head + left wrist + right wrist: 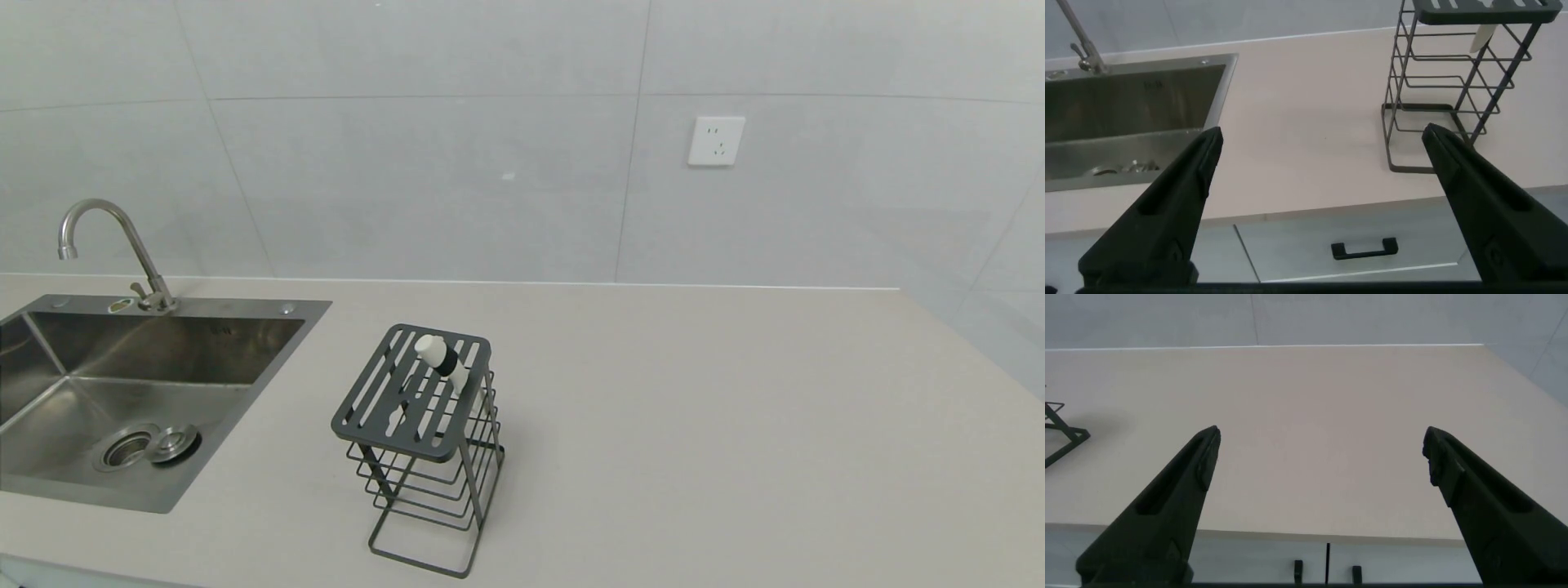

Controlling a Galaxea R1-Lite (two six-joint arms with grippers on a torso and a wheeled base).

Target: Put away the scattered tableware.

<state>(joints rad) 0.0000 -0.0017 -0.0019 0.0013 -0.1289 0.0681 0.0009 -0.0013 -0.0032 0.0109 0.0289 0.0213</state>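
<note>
A dark wire knife rack [420, 445] with a slotted top stands on the beige countertop [694, 425], right of the sink. A knife with a white and black handle [437, 356] sticks out of a slot in the rack's top; its pale blade [1483, 37] hangs inside the rack [1454, 90]. My left gripper [1323, 143] is open, held off the counter's front edge, facing the stretch between sink and rack. My right gripper [1323, 441] is open too, off the front edge and facing bare counter, with the rack's foot [1063, 433] at the side.
A steel sink [122, 392] with a curved faucet [110, 245] and a drain plug [173, 443] occupies the counter's left end. A wall socket [716, 140] sits on the tiled wall. A drawer with a black handle [1364, 247] lies under the counter.
</note>
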